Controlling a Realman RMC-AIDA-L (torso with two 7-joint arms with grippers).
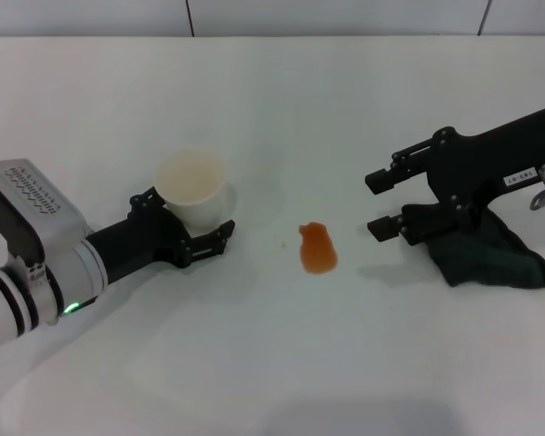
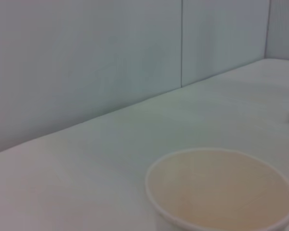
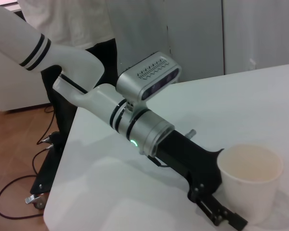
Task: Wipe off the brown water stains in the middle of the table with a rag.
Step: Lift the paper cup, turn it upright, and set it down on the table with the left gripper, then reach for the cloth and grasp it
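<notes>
Here, on the white desk (image 1: 282,109), the brown water stain (image 1: 317,248) lies near the middle as one small glossy orange-brown blob with uneven edges, untouched and apart from both of my arms; my left pincer (image 1: 207,238) sits to its left, its black fingers open around the lower body of a white paper cup (image 1: 194,187) that stands upright on the desk with its cream inside showing; the left wrist view looks over the cup's rim (image 2: 221,190) toward the far wall, and the right wrist view shows the same cup (image 3: 250,180) at the end of my left arm, with the grey camera housing on that arm's wrist behind it; my right pincer (image 1: 381,204) is to the right of the stain, well clear of it, its two black fingers apart with an open gap between them and pointing toward the stain; the rag (image 1: 490,256), a dark green-black crumpled cloth, lies on the desk just under and behind that pincer's body, partly hidden by it, and the fingertips reach past it without closing on it; a tiny speck shows on the desk just left of the stain.
</notes>
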